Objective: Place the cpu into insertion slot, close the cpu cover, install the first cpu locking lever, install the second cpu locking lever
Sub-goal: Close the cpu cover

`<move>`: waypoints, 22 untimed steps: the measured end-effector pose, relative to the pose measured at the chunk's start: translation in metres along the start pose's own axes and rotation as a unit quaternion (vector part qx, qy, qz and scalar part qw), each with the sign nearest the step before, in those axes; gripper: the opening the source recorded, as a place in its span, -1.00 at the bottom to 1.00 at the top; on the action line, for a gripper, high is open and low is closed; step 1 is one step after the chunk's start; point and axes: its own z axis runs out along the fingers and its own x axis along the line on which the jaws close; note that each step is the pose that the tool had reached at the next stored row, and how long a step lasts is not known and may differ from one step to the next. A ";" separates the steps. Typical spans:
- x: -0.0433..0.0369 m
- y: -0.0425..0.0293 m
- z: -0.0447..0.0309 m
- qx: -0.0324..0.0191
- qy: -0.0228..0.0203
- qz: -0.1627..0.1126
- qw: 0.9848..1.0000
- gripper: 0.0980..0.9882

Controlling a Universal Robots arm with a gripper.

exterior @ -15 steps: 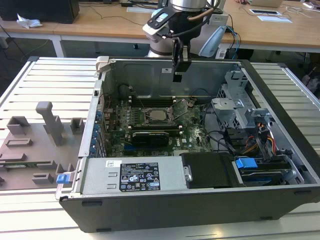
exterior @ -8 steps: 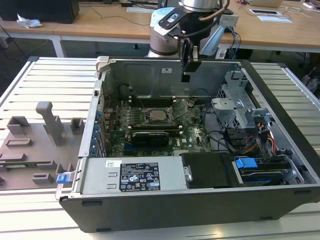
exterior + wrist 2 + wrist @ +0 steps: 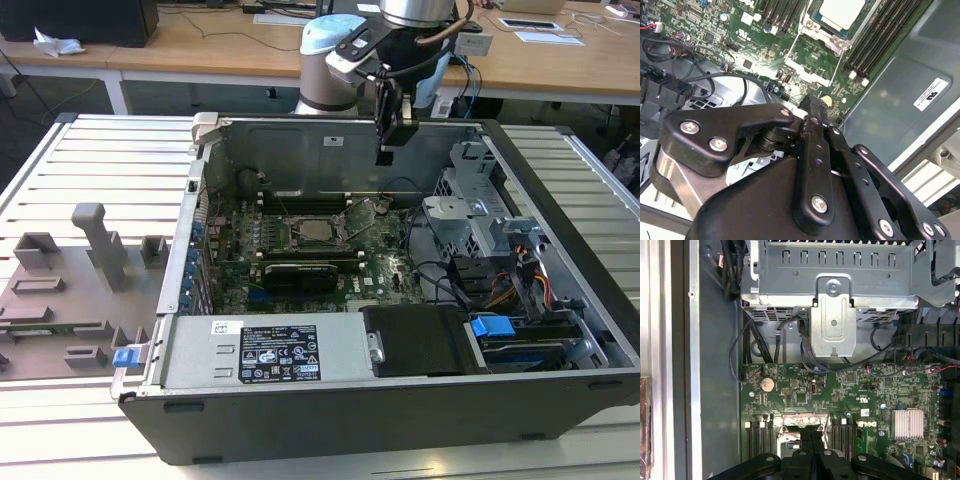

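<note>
The gripper hangs clenched on nothing in the upper centre of the exterior view, above the open computer case. Mid-frame below, the cpu sits in the insertion slot, with the cpu cover tilted up beside it.

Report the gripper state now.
Gripper: closed, with nothing held between its fingers.

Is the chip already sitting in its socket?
Yes: in the second wrist view the cpu lies flat inside the slot.
</note>
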 end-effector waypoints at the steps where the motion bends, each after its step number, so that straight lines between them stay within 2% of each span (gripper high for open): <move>1: 0.0001 0.0002 0.0009 0.000 0.000 0.000 1.000 -0.98; 22: 0.0009 0.0034 0.0158 0.000 0.000 0.000 1.000 -0.98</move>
